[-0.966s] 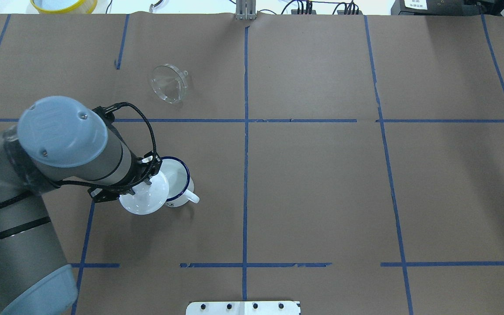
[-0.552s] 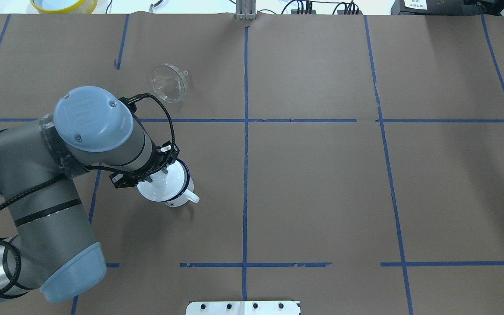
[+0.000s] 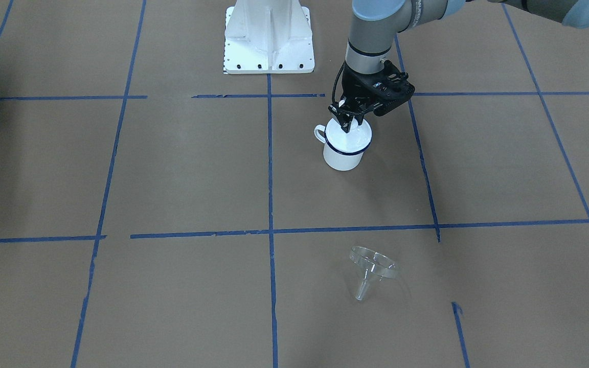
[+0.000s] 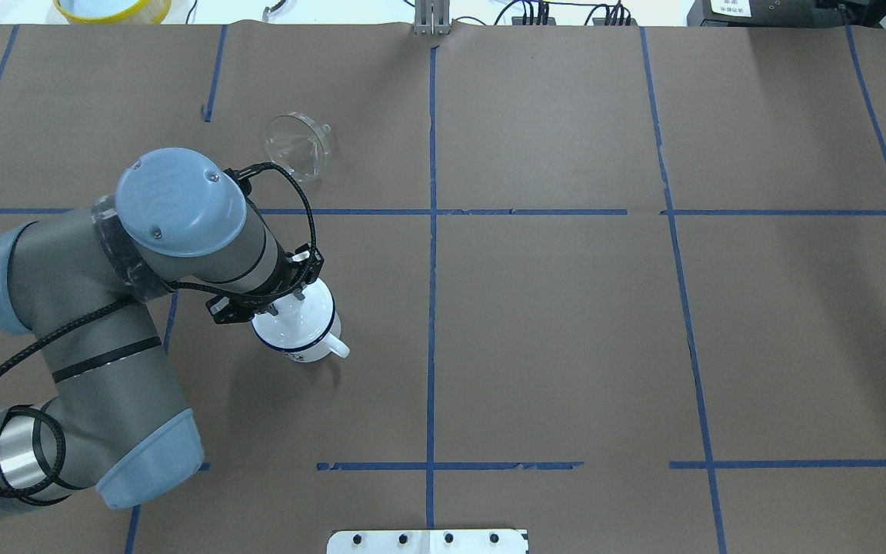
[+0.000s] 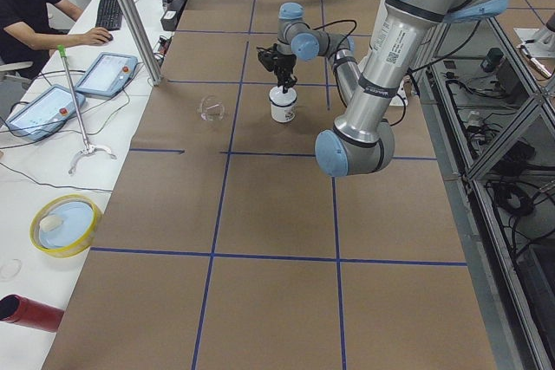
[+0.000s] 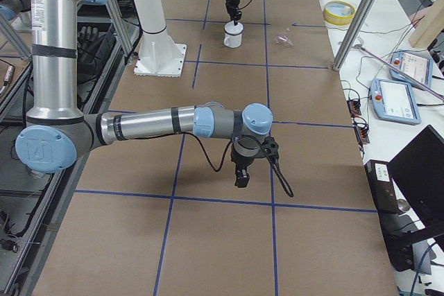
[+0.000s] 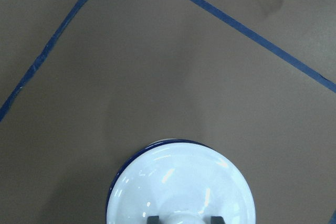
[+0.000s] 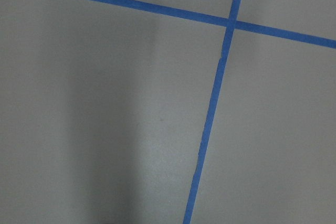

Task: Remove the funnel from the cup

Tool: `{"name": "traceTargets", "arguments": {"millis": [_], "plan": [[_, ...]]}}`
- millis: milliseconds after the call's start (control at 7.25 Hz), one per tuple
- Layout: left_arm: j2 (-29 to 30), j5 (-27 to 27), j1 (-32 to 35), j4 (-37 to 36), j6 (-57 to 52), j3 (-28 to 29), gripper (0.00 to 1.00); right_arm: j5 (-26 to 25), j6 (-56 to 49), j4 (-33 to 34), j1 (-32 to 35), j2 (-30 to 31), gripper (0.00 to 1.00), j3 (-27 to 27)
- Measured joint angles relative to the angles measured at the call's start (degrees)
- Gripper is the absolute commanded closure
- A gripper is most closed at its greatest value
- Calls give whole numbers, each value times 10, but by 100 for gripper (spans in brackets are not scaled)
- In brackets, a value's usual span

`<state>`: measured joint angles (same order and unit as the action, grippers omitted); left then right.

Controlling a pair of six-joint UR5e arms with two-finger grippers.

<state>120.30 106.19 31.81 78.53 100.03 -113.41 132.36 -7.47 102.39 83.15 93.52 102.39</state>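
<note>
1. Lying on the table [image 4: 566, 308], well apart from the cup [image 3: 343, 156], the funnel [image 4: 297, 146] is judged already removed.
2. A white lid [image 7: 181, 187] over the cup's mouth is clamped at its knob by the left gripper [image 7: 182, 217]; the right gripper is empty, but whether it is open or closed cannot be told.
3. Release and a straight lift are called for next.

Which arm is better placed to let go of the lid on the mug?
Left. The left gripper holds the lid on the mug; the right gripper hangs far off, over bare table.
</note>
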Motion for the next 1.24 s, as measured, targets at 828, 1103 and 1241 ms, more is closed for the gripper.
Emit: {"name": "traceTargets", "arguments": {"millis": [828, 1103, 1241], "plan": [[-6, 0, 25, -3, -59, -11, 0, 0, 0, 0, 0, 0, 0, 0], [-41, 45, 110, 6, -231, -39, 0, 0, 0, 0, 0, 0, 0, 0], [-75, 92, 177, 20, -347, -42, 0, 0, 0, 0, 0, 0, 0, 0]]}}
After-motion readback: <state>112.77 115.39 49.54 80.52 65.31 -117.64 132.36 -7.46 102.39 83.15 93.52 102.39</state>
